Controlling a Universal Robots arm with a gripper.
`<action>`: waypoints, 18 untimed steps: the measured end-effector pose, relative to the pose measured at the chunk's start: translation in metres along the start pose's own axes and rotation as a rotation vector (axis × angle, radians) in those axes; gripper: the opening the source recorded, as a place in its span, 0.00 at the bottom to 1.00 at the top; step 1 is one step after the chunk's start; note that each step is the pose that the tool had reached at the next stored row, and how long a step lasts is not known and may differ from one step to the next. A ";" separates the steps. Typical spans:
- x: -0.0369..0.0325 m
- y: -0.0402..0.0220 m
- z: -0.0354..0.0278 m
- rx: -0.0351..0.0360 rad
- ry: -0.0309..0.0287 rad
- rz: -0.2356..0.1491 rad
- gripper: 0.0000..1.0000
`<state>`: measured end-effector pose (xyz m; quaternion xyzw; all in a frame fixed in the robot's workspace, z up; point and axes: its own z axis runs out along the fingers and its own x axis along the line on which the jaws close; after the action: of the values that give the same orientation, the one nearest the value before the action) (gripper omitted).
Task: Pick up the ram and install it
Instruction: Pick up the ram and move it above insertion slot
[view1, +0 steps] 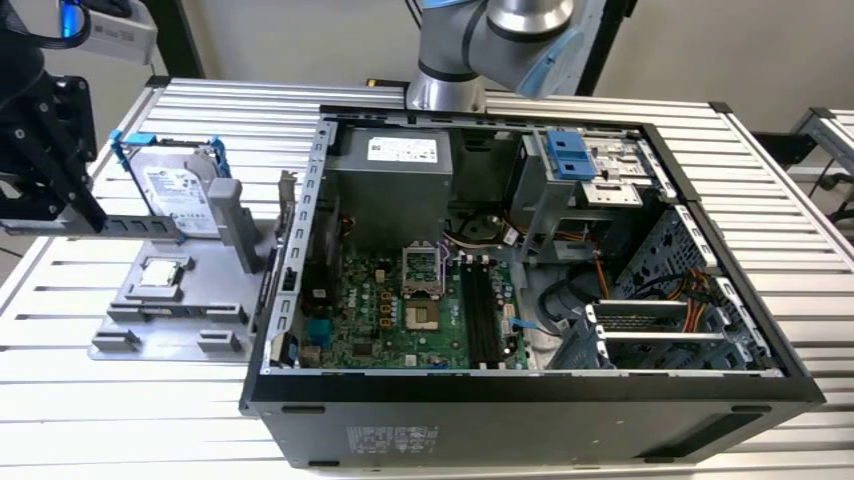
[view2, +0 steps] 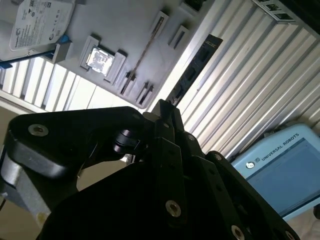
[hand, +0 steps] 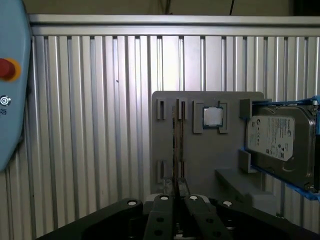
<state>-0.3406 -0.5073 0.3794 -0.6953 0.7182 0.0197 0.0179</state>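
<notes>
The ram (view2: 197, 65) is a thin dark stick with small black chips, and my gripper (view2: 162, 112) is shut on one end of it. In the first wrist view the ram (hand: 176, 145) shows edge-on, rising from my gripper (hand: 176, 197) over the grey holder (hand: 200, 165). The exterior view puts my black gripper (view1: 88, 212) at the far left, above the table and beside the holder (view1: 174, 320). The open computer case (view1: 534, 390) lies to the exterior view's right, with long dark memory slots (view1: 483, 310) on its green board.
A silver hard drive (view1: 180, 190) in a blue frame stands on the holder, and a small square processor (view1: 160, 270) lies in its seat. A light blue pendant (view2: 285, 165) rests on the ribbed metal table (view1: 787, 230). Cables and a drive cage fill the case's right half.
</notes>
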 end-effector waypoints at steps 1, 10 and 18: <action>0.0000 -0.0008 0.0000 0.0000 0.0000 0.000 0.00; -0.0002 -0.0060 0.0000 -0.0001 0.0000 0.000 0.00; -0.0004 -0.0105 0.0000 -0.0001 0.0000 0.000 0.00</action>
<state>-0.3301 -0.5073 0.3794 -0.6953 0.7183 0.0197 0.0178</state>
